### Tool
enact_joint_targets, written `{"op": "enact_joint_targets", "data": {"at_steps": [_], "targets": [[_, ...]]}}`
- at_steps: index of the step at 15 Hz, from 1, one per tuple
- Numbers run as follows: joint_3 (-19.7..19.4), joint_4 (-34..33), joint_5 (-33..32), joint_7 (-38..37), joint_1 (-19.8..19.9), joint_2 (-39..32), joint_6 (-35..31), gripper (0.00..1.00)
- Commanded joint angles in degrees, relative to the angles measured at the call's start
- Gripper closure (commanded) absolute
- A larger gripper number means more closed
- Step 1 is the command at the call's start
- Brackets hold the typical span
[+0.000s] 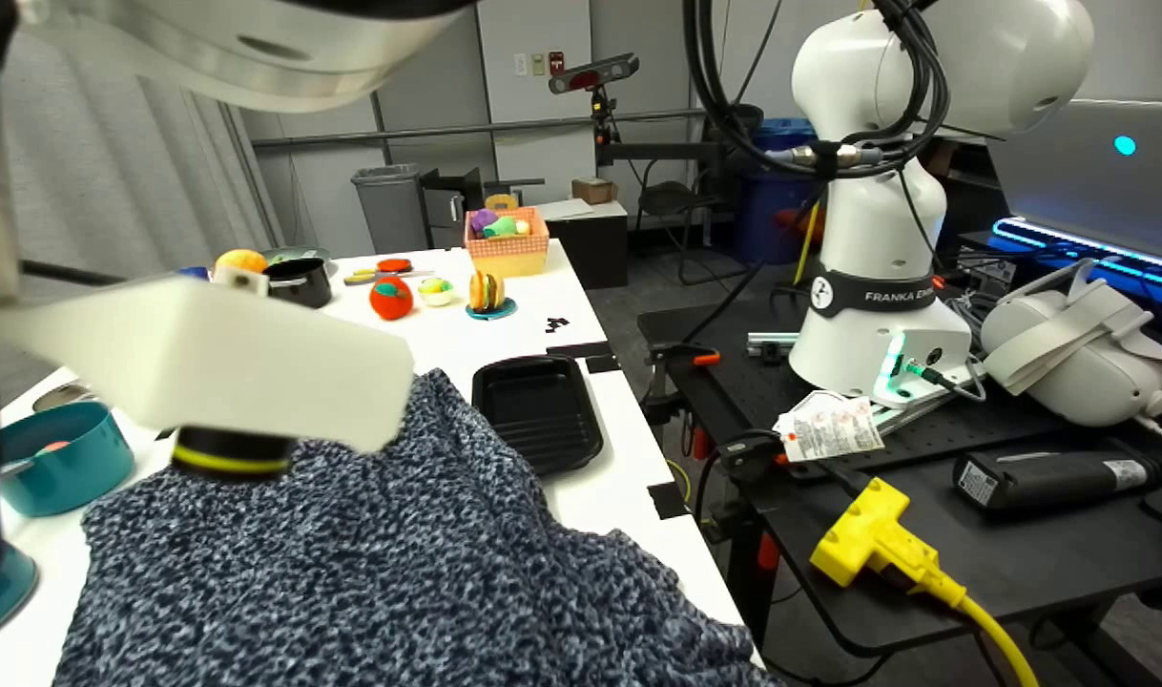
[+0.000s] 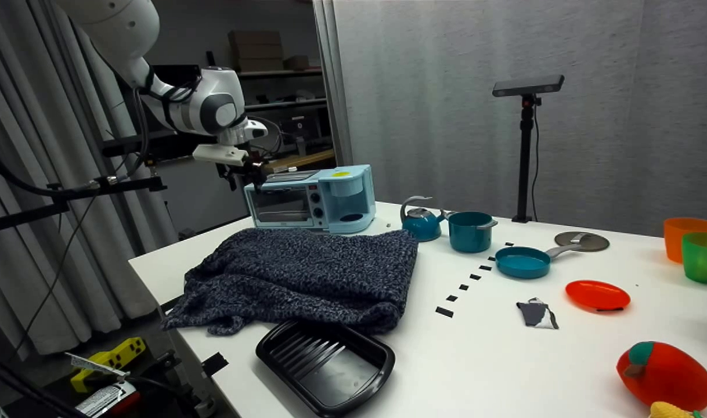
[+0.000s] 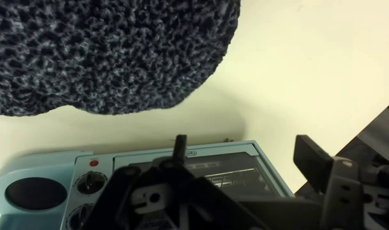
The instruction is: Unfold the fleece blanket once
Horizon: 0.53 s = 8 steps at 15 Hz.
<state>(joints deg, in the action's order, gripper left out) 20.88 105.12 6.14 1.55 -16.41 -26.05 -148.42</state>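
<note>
The fleece blanket (image 2: 318,267) lies folded and rumpled toward the left of the table (image 2: 481,360) in an exterior view, between the pale-blue toaster oven (image 2: 325,200) on the far side and the black tray (image 2: 330,371) on the near side; I'd come down clear of the oven, pinch only the top layer by a free edge, hard to pick out from here, and draw it over slowly. The gripper (image 3: 242,150) hangs by the oven, fingers (image 3: 309,156) spread wide; it holds nothing and touches no blanket.
</note>
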Motion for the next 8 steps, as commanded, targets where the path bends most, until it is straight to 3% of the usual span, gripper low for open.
{"op": "enact_joint_targets", "data": {"at_steps": [1,8], "targets": [[-0.70,0.43,1.01,0.16,-0.23,1.74,1.19,0.00],[-3.56,13.07,-0.04,2.39,2.66,12.59,-0.12,0.00]]}}
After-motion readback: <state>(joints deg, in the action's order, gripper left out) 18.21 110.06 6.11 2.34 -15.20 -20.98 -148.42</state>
